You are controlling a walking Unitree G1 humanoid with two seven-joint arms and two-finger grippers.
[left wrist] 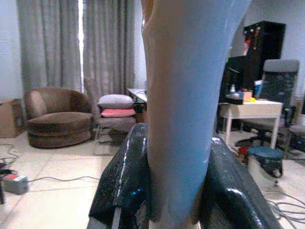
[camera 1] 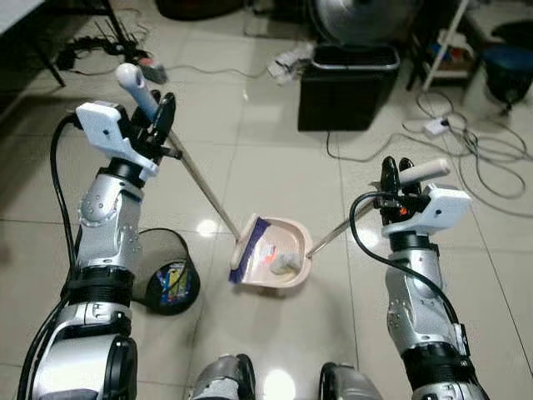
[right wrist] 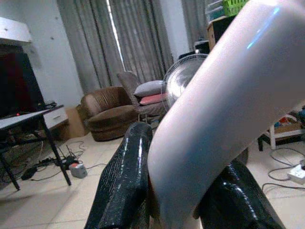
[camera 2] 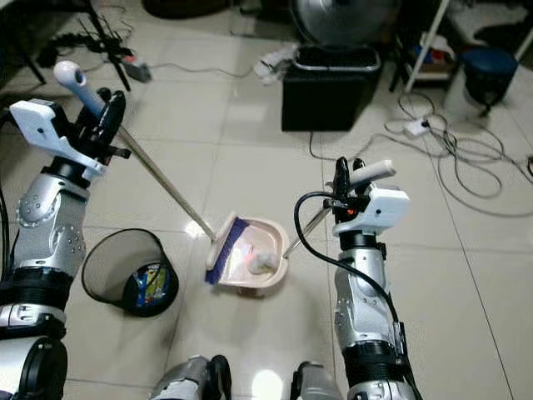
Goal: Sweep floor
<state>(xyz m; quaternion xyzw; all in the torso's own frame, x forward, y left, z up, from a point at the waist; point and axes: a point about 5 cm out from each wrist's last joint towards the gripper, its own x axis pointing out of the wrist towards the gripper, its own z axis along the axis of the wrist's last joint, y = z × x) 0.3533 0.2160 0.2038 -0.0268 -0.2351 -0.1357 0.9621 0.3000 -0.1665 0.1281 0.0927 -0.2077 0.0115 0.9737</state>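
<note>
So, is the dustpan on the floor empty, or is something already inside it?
Not empty. The dustpan holds a pale crumpled lump and a small reddish bit, and the broom head rests at its open edge. What the lump is, I cannot tell.

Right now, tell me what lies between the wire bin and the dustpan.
Bare tile floor separates the wire bin from the dustpan, seen in the right eye view.
</note>
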